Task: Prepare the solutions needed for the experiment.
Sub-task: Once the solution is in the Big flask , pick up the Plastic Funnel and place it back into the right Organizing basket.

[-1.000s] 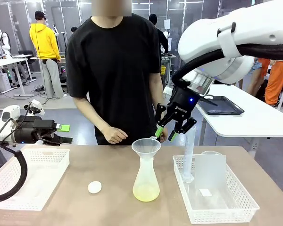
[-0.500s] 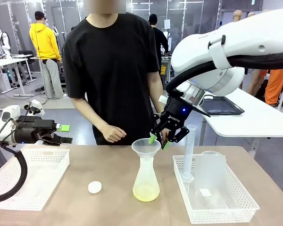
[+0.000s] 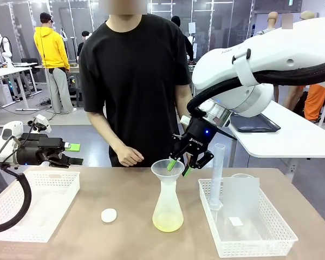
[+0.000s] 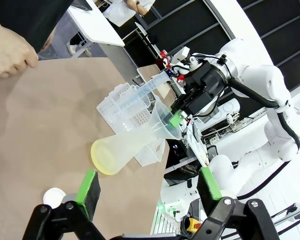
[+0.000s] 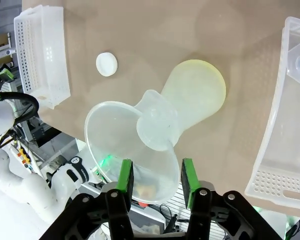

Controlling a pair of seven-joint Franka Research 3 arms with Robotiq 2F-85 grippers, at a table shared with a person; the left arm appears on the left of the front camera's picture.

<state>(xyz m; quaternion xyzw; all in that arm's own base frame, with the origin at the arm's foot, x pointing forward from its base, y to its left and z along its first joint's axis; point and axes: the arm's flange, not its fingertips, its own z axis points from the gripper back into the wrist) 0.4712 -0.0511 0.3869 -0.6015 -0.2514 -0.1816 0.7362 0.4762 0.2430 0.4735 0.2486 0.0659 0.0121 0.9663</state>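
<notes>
A frosted conical flask point(image 3: 168, 203) stands mid-table with a clear funnel point(image 3: 168, 169) in its neck. The pale yellow solution point(image 3: 168, 221) forms a shallow layer in its base, also seen as the solution point(image 5: 212, 75) from above. My right gripper point(image 3: 179, 167) hovers at the funnel's far right rim, jaws partly open. In the right wrist view the funnel point(image 5: 135, 140) has its rim lying between the fingers of the right gripper point(image 5: 156, 177), with no clear contact. My left gripper point(image 3: 76, 154) hangs open over the left basket; the left gripper point(image 4: 149, 186) holds nothing.
A white cap point(image 3: 109, 215) lies left of the flask. The right basket point(image 3: 276, 238) holds a tall measuring cylinder point(image 3: 218, 173) and a clear container point(image 3: 244, 195). A left basket point(image 3: 38, 208) sits under my left arm. The person's hand point(image 3: 131, 155) rests at the far edge.
My right gripper has come down and to the left, from beside the cylinder to the funnel's rim. The left arm has stayed still.
</notes>
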